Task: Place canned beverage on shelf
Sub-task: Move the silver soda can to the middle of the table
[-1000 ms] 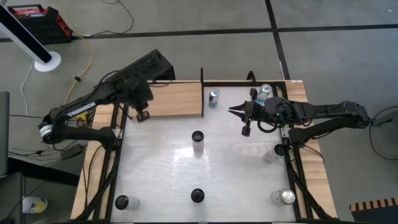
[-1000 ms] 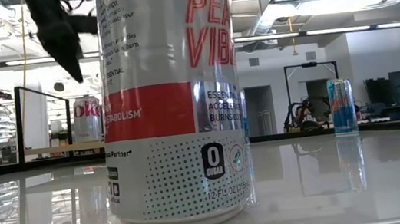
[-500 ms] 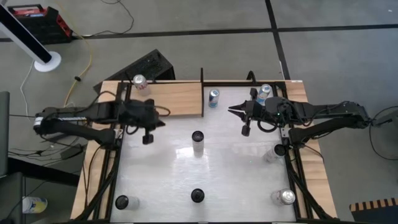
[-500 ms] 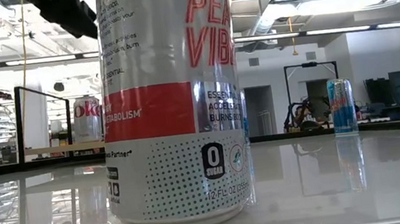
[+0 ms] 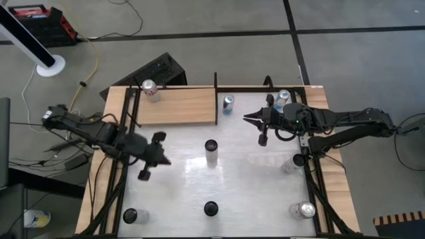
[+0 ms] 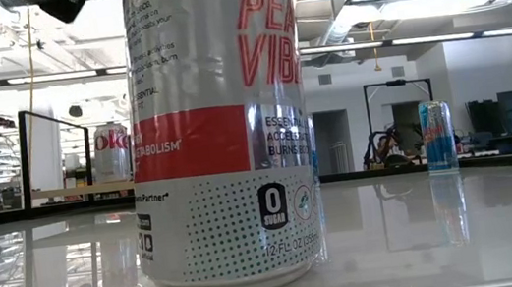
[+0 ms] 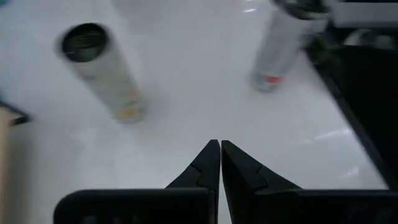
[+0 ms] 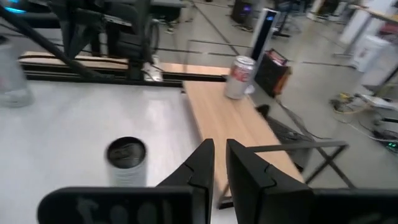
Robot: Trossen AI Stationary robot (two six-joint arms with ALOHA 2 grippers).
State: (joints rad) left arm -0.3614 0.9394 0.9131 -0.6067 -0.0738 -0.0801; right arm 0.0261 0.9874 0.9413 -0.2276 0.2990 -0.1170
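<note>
Large white can (image 6: 219,128): top cut off by low view's upper edge, label text partly lost; two cans (image 7: 102,71) in left wrist view: blurred, labels unreadable.

Right gripper (image 8: 216,163) fingers stood nearly closed, a narrow gap between, nothing held. Dark-topped can (image 8: 126,158) stood upright on white table (image 8: 62,130). Red-and-silver can (image 8: 239,77) stood upright on the shelf (image 8: 221,115).
</note>
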